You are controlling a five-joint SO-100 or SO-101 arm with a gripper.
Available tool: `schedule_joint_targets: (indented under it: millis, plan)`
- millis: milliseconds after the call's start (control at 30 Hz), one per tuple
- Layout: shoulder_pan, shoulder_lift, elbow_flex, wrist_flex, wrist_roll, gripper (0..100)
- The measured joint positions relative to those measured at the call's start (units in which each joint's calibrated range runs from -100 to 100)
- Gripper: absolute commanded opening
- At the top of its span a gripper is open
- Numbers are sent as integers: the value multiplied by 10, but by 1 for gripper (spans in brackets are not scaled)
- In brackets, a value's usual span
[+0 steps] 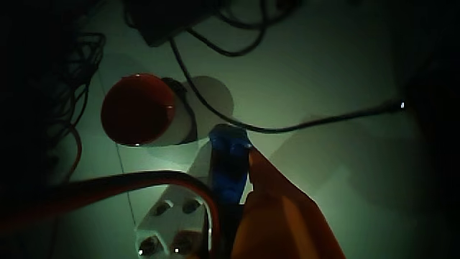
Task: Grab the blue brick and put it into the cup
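Observation:
In the wrist view the scene is dark. A cup (136,108) with a red inside and white outer wall stands on the pale table at the upper left of centre, its mouth facing the camera. My gripper (233,180) enters from the bottom edge. Its orange finger (280,212) is on the right and a white part with round holes (172,223) is on the left. A blue brick (230,158) sits upright between them, gripped at its lower end. The brick's top is just right of and below the cup, apart from it.
A black cable (302,126) runs from the top, past the cup's right side, to the right edge. A dark block (165,21) with more cables lies at the top. Tangled wires (72,93) fill the left side. A red wire (108,188) crosses near my gripper.

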Motion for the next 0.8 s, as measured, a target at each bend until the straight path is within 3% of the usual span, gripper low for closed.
schedule_joint_targets:
  millis: [333, 633, 800]
  plan:
    - [-71, 178, -232, -85, 116, 0]
    - [-148, 329, -484, -103, 148, 0]
    - [-173, 357, -534, -122, 157, 0]
